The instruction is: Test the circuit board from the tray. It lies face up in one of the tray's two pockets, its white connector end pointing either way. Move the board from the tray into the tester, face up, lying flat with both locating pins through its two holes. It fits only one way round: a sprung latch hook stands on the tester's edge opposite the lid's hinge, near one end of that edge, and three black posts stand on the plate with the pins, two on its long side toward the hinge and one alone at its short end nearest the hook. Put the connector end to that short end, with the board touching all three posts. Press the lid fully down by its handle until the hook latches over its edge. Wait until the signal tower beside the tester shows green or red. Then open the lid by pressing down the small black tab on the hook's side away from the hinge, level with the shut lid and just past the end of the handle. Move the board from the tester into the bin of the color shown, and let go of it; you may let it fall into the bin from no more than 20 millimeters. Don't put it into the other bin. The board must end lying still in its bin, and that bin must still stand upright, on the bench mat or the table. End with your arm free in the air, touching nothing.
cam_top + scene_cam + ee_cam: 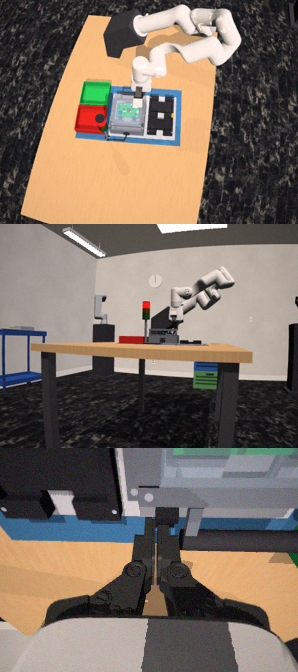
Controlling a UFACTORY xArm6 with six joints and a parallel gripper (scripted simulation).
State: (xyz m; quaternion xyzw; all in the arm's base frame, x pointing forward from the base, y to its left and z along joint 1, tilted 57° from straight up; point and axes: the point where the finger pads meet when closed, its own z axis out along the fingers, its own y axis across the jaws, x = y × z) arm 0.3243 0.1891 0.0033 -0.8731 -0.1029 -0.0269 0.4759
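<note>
The jaws are clenched on nothing, tips at the small black tab (165, 516) on the tester (126, 115); only the wrist view shows this. The top view alone shows the circuit board (127, 110) under the lid. Only the exterior view shows the signal tower (145, 310) lit red. Two bins: one green bin (95, 93), one red bin (87, 118). One tray (161, 115) on the tabletop (109, 178).

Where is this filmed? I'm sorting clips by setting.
Probably a lab or test workshop: a wooden table carries a board tester with a signal tower lit red, and a blue cart stands by the wall.
</note>
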